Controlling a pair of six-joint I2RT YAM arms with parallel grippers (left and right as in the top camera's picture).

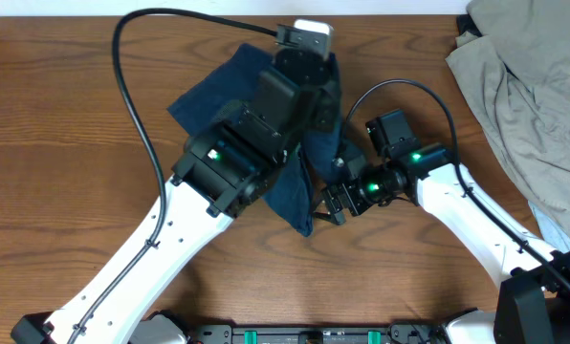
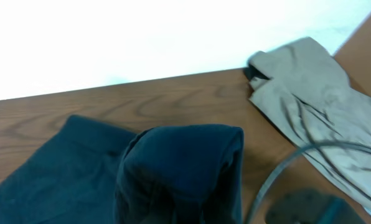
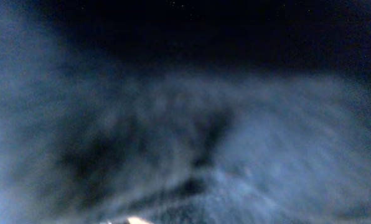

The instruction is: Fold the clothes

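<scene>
**Both arms at the blue cloth, one at each end**

The blue cloth [image 1: 213, 96] lies in the middle of the desk [image 1: 55, 143], toward the far edge. Its long axis runs from the far edge back toward the near one. The left gripper [image 1: 314, 91] is over the far end, and the right gripper [image 1: 329, 208] is at the near tip. The right gripper is open and grips nothing; I cannot tell whether the left one grips. Grey clothes [image 1: 524, 86] lie heaped at the far right corner.

Overhead, my tabletop [image 1: 55, 143] is evenly lit and sharp; my left wrist view is soft, its white wall [image 2: 142, 37] blown out toward 12 o'clock; my right wrist view is dim, all blurred navy cloth [image 3: 235, 155], darkest at 12 o'clock.
</scene>
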